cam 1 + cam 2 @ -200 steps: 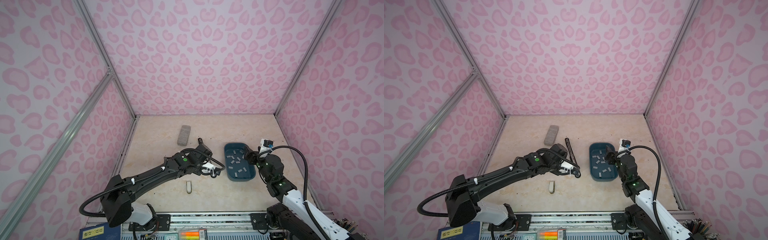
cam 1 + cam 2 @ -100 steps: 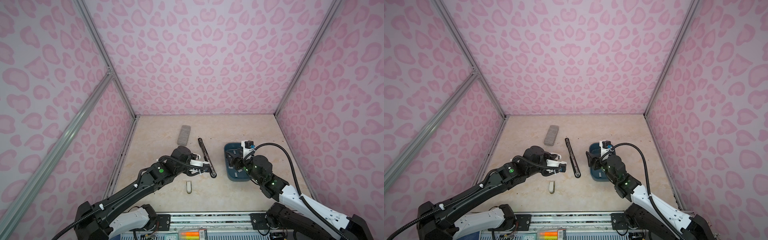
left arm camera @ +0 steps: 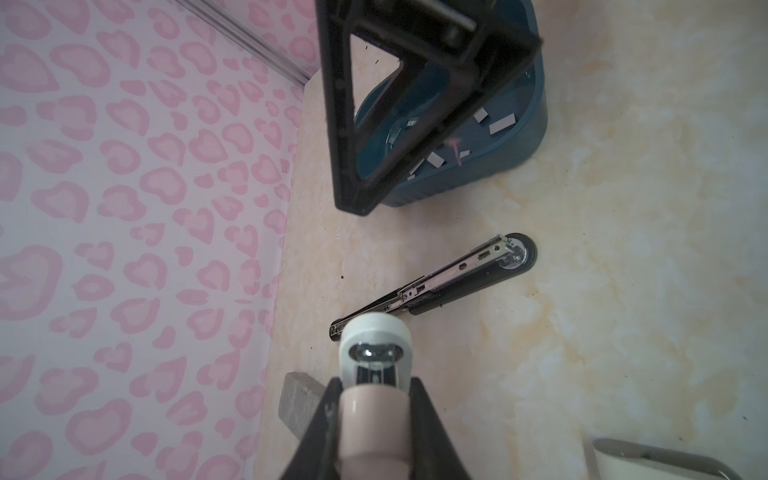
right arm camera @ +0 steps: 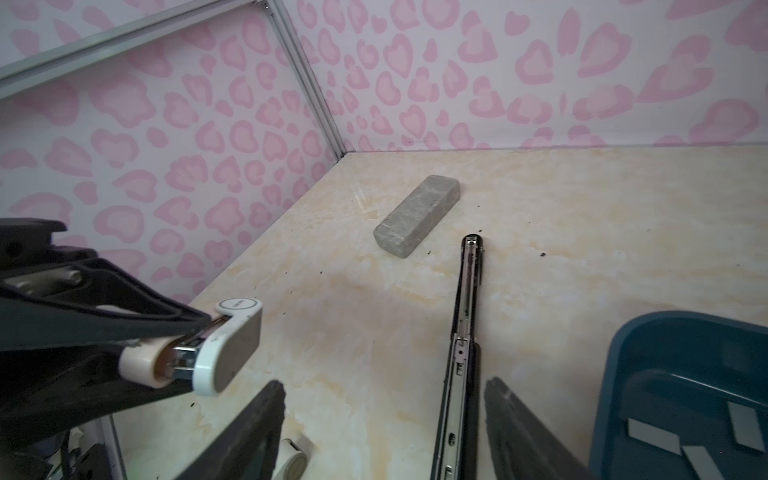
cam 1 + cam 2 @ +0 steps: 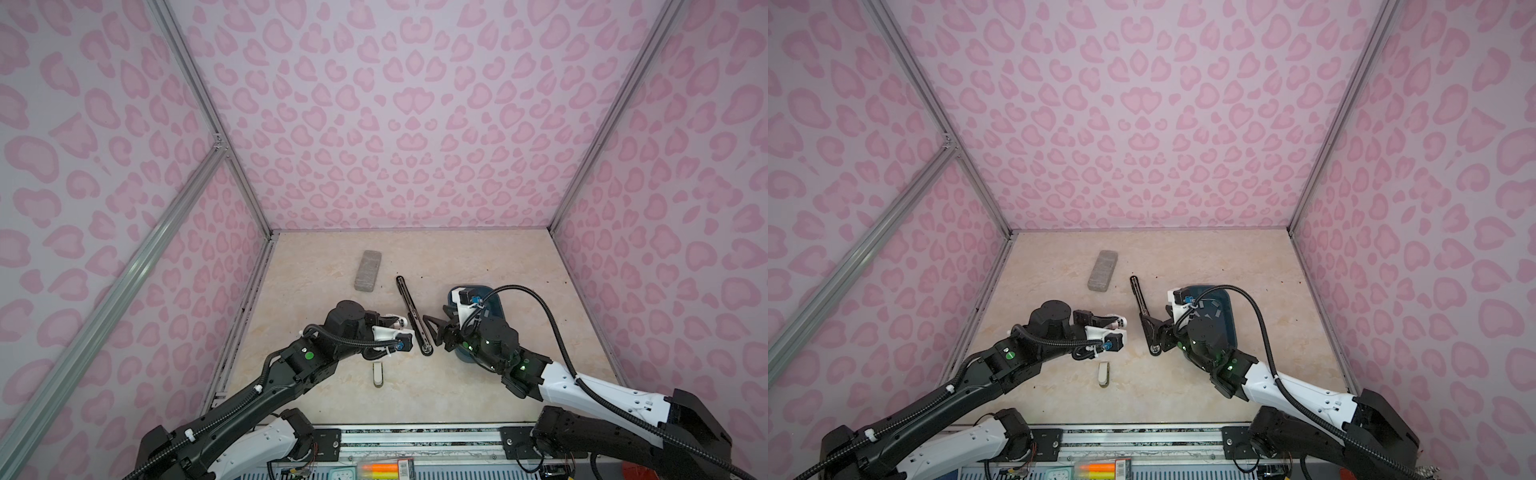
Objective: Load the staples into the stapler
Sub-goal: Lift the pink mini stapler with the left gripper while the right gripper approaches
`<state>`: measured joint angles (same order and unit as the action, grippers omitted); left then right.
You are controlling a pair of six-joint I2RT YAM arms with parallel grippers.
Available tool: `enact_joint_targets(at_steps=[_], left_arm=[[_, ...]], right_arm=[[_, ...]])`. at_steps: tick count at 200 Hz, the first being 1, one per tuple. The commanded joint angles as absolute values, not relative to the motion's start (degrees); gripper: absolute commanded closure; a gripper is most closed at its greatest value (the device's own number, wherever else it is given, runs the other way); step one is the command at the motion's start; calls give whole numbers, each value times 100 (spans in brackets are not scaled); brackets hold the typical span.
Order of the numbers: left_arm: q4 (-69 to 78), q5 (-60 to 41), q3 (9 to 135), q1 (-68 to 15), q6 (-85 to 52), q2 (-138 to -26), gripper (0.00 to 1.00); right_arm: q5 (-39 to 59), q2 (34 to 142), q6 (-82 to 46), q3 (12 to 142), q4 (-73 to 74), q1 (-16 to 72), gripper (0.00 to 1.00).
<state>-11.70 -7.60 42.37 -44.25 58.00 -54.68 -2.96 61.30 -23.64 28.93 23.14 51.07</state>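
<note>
Jaws of our left gripper [image 5: 389, 321] pinch a white-beige piece [image 5: 399, 320] mid-frame, while our right gripper [image 5: 430, 331] stands spread astride the black stapler [image 5: 405, 293]

The right gripper [image 4: 384, 384] stands with its 2 black fingers [image 4: 249, 432] wide apart above the marbled table [image 4: 582, 232]. The black stapler [image 4: 465, 324], folded open with its metal rail up, runs between them, just beside 1 finger. Its far end lies near the grey block [image 4: 417, 214]. To its right, the blue tray [image 4: 615, 374] shows 3 staples [image 4: 650, 434]. At the left, the left gripper [image 4: 199, 353] clamps a white-and-beige piece [image 4: 232, 349].
</note>
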Motion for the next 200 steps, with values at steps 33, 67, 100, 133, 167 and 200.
enact_joint_targets(at_steps=[33, 67, 100, 133, 167, 200], left_arm=[[-977, -1066, 4302, -4433, 5651, -5518, 97], [-1023, -1129, 4326, -4434, 5651, -5542, 97], [-1019, -1107, 4364, -4438, 5652, -5556, 97], [-1011, -1091, 4351, -4440, 5626, -5502, 97], [-1054, -1169, 4355, -4456, 5632, -5451, 97], [-1088, -1370, 4315, -4490, 5730, -5378, 97]], right_arm=[[-53, 6326, -2678, 2956, 2833, 5273, 25], [177, 6332, -2797, 2779, 3280, 5307, 24], [266, 6518, -2700, 2926, 3237, 5426, 24], [103, 6711, -2645, 3002, 3203, 5433, 25], [9, 6911, -2646, 3091, 3172, 5428, 30], [-139, 7030, -2652, 3181, 3042, 5431, 33]])
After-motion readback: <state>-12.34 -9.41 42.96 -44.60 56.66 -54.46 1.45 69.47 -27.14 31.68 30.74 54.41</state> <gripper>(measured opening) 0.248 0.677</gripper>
